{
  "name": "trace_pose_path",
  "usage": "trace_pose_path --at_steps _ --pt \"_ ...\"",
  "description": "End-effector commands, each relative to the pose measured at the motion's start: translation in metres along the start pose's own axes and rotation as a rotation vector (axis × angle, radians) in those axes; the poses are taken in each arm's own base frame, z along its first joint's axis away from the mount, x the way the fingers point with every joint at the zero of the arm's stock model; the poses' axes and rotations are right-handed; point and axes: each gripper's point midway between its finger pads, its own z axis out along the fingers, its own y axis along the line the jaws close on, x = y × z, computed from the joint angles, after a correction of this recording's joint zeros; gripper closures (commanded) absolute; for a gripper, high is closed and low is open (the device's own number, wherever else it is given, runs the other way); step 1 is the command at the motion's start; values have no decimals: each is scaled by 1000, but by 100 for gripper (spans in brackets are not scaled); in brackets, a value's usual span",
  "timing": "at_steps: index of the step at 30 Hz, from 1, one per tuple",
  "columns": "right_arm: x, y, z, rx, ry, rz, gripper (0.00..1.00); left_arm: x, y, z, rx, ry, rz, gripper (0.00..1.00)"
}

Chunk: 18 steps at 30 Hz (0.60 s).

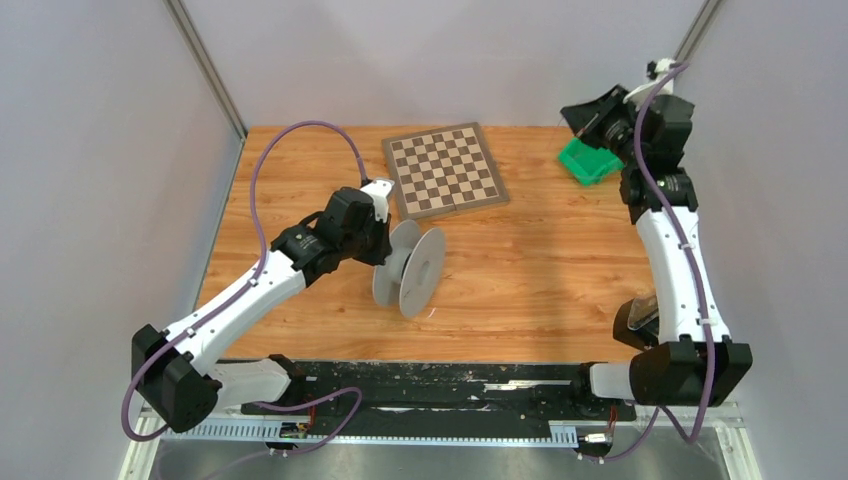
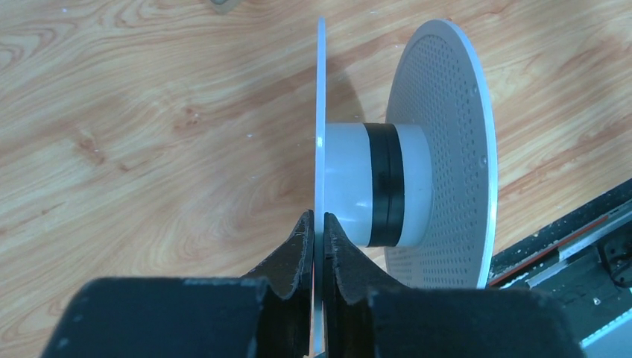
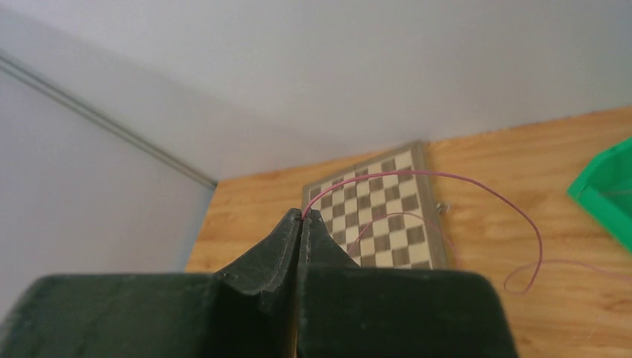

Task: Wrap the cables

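Observation:
A grey spool (image 1: 410,268) with two round flanges stands on its rims at the table's middle. In the left wrist view its white hub carries a black band (image 2: 386,185). My left gripper (image 2: 319,224) is shut on the near flange's rim (image 2: 320,112). My right gripper (image 3: 304,216) is raised at the far right, above the green tray, and is shut on a thin pink cable (image 3: 477,186). The cable loops from the fingertips over the chessboard and down to the table toward the tray. The cable is too thin to make out in the top view.
A chessboard (image 1: 444,169) lies at the back middle, also in the right wrist view (image 3: 380,216). A green tray (image 1: 588,161) sits at the back right, its corner in the right wrist view (image 3: 607,190). Grey walls enclose the table.

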Motion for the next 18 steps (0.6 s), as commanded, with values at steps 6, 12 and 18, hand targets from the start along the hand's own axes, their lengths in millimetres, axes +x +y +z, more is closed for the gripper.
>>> trace_pose_path --at_steps 6,12,18 --pt "126 44 -42 -145 244 29 100 -28 -29 6 77 -76 -23 82" --pt "149 53 -58 -169 273 69 100 -23 -36 10 97 -50 -10 74" --pt "153 63 -70 -223 292 69 100 -20 -41 13 110 -36 -22 69"
